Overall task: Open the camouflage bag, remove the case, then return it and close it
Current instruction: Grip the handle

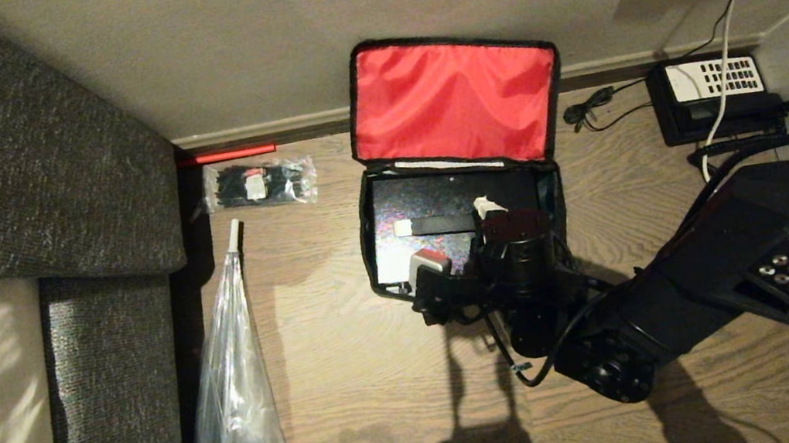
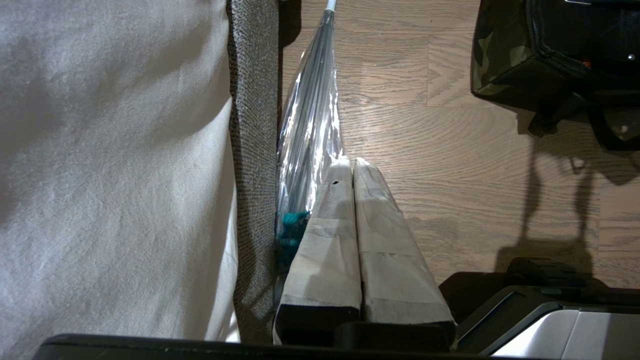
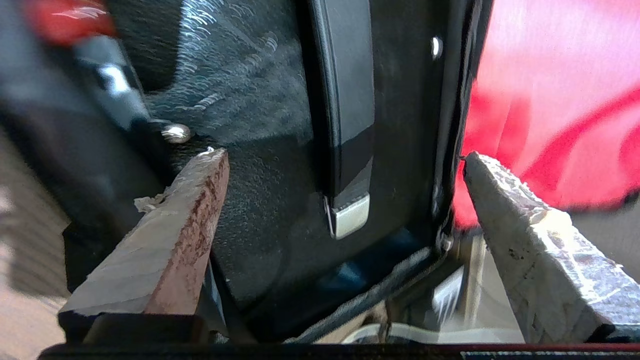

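Lying inside the camouflage bag (image 1: 451, 100), the case (image 1: 439, 207) sits under right claw (image 3: 342, 165); seemingly untouched.

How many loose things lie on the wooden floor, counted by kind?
Bags: 1, the camouflage bag, lid open
Cases: 1, the case, in the bag
Packets of ties: 1
Umbrellas: 1
Telephones: 1
Red sticks: 1
Total: 6

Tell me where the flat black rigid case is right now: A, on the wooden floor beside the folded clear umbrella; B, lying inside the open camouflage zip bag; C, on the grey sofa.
B: the flat black rigid case lies inside the open camouflage zip bag, below its raised red-lined lid.
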Available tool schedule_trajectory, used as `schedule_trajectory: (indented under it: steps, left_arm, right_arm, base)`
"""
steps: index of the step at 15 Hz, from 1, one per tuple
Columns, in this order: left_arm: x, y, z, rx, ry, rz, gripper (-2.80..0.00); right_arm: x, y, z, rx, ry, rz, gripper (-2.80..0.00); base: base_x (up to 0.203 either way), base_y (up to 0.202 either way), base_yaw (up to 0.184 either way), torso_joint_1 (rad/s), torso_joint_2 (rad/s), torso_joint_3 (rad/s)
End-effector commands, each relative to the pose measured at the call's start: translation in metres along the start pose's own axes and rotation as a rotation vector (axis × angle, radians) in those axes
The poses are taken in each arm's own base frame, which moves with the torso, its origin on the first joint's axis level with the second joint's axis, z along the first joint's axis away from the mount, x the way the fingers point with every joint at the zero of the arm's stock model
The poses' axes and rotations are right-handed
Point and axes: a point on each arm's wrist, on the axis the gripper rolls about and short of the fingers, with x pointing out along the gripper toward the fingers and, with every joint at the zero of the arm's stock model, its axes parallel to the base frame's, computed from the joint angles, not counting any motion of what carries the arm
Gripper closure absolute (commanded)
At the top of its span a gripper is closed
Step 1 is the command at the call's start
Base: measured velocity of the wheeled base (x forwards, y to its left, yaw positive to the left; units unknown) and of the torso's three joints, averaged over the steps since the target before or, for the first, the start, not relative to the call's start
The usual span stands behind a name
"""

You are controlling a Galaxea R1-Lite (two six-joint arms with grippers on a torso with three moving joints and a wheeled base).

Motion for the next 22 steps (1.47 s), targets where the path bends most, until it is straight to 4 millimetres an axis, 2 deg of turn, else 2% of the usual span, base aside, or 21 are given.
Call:
schedule_trajectory:
  steps: [1,6,9,12,17,22]
  left_arm:
    - [0.0,0.0,0.0,0.001,0.0,0.001,0.0]
    - [0.0,0.0,0.0,0.0,-0.001,0.001,0.0]
    - [0.0,0.0,0.0,0.0,-0.001,0.001,0.0]
    - [0.0,0.0,0.0,0.0,0.0,0.0,0.0]
    - [0.0,0.0,0.0,0.001,-0.001,0.001,0.0]
    - [0.0,0.0,0.0,0.001,0.0,0.001,0.0]
  right_arm:
    - [0.008,0.006,0.004,0.001,0.012,-0.019,-2.8]
    - [0.017,-0.009,-0.003,-0.018,0.02,-0.139,-2.8]
    - [0.026,0.01,-0.006,-0.028,0.028,-0.14,-2.8]
    - [0.046,0.017,-0.012,-0.015,0.06,-0.163,-2.8]
    - [0.087,-0.014,-0.018,0.079,0.102,-0.317,-2.8]
    - [0.092,-0.002,-0.022,0.062,0.116,-0.288,-2.8]
  base:
    - [0.0,0.0,0.0,0.0,0.0,0.0]
    - [0.0,0.0,0.0,0.0,0.0,0.0]
    - [0.0,0.0,0.0,0.0,0.0,0.0]
    - [0.0,0.0,0.0,0.0,0.0,0.0]
    - [0.0,0.0,0.0,0.0,0.0,0.0]
    - [0.0,0.0,0.0,0.0,0.0,0.0]
